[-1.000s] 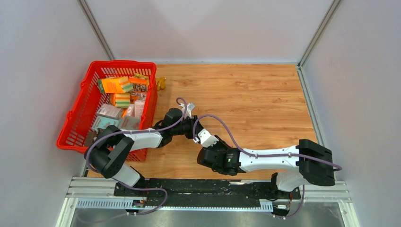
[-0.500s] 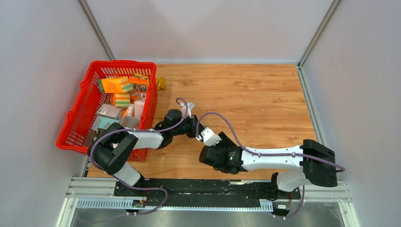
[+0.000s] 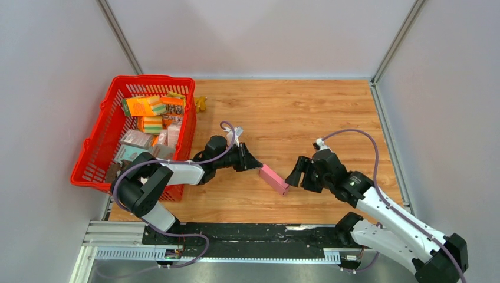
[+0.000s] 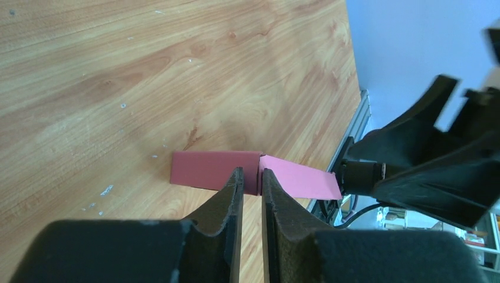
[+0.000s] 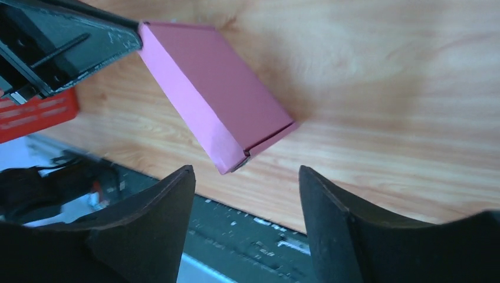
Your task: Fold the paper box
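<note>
Clamped the paper box (image 3: 274,178) by one end in the left gripper (image 3: 259,167), with the right gripper (image 3: 295,175) spread alongside. Seemingly folded; next called for gentle release.

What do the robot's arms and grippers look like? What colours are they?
The left arm and right arm are smooth white tubes with chunky black joints. A thin purple cable loops along each. The left gripper and right gripper each have two black, wedge-shaped fingers.
</note>
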`<state>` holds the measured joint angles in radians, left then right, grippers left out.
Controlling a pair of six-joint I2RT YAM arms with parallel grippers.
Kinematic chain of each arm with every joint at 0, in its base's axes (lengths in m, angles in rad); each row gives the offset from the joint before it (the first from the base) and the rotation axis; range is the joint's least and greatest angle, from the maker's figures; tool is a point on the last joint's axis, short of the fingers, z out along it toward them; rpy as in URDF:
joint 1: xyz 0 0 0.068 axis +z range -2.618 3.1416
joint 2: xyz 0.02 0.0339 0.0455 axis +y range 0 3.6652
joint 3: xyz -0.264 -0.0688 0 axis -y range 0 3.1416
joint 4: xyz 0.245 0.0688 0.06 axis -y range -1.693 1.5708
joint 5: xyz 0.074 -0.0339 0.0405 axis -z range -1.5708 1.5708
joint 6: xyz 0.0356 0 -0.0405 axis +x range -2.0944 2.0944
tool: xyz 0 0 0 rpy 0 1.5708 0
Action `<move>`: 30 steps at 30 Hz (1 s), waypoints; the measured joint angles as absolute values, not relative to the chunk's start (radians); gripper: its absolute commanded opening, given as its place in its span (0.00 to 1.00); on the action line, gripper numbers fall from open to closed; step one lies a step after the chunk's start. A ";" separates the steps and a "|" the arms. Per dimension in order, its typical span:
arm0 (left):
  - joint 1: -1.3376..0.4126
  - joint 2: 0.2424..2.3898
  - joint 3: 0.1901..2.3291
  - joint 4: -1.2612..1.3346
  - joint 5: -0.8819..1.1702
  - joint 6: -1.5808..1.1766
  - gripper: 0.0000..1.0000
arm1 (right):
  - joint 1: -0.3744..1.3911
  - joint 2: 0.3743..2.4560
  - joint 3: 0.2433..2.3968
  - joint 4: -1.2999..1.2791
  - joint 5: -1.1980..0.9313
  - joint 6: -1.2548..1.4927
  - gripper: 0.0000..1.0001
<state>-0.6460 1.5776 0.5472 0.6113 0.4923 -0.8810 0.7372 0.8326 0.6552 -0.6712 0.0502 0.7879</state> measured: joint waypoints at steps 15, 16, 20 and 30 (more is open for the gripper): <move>-0.646 1.578 0.547 0.619 0.489 -0.880 0.16 | 0.538 0.857 0.471 -0.440 -0.412 0.934 0.55; -0.646 1.578 0.547 0.619 0.489 -0.880 0.16 | 0.527 0.865 0.465 -0.432 -0.420 0.934 0.53; -0.646 1.578 0.547 0.619 0.489 -0.879 0.16 | 0.491 0.900 0.437 -0.403 -0.444 0.926 0.51; -0.646 1.578 0.547 0.619 0.489 -0.875 0.16 | 0.475 0.924 0.387 -0.310 -0.496 0.922 0.24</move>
<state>-0.6464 1.5784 0.5472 0.6193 0.4889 -0.8749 0.4747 0.9237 0.3866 -0.3099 -0.4965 0.9218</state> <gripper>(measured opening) 0.166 0.348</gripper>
